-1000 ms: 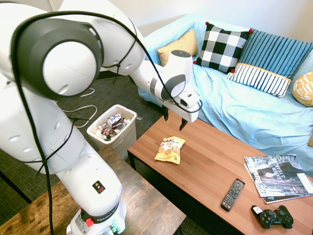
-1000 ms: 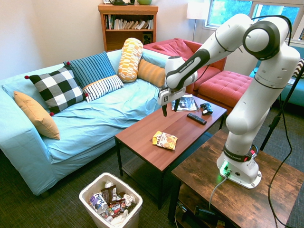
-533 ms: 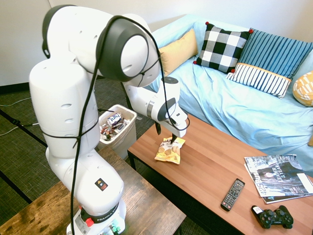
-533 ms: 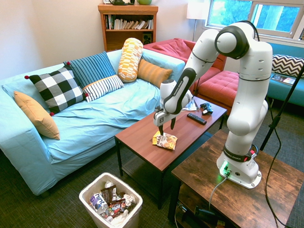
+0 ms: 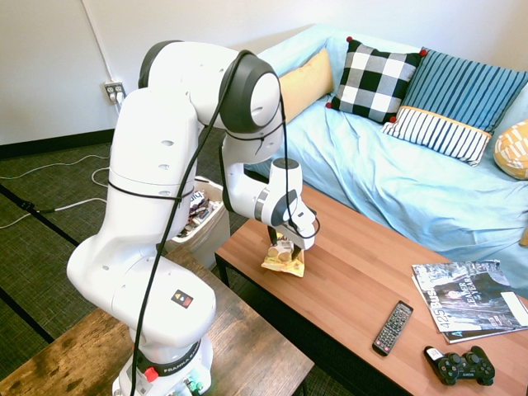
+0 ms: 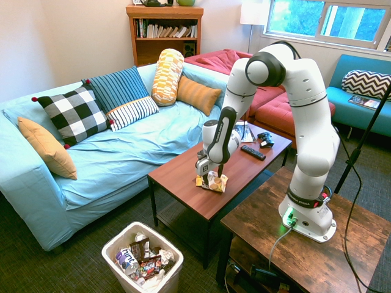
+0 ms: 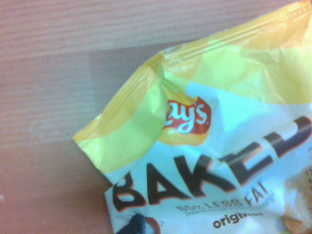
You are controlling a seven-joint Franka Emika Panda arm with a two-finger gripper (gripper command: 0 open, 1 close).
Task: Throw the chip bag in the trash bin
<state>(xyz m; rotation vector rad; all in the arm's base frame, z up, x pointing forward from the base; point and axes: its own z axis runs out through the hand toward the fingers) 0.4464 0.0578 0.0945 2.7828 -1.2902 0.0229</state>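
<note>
One crinkly yellow-and-white chip bag [image 6: 217,182] lies on the brown wood-topped coffee table [image 5: 346,276], left of centre in the first exterior view, near the table's end. Over it is one white-and-black two-finger gripper [image 6: 212,175], its fingers spread wide, one to each side of the bag's upper part.

One white rectangular plastic trash bin [image 6: 142,259], filled with wrappers, stands on the floor at lower left of the second exterior view, its rim below the tabletop, a strip of carpet between them.

At the first exterior view's lower right are one black remote [image 5: 393,327], one black game controller [image 5: 459,365] near the table's edge, and a glossy magazine pile [image 5: 473,299], count unclear. Bare wood separates them from the bag. Five cushions [image 6: 74,115] sit on the light-blue covered sofa [image 6: 122,152], upper left of the second exterior view.
</note>
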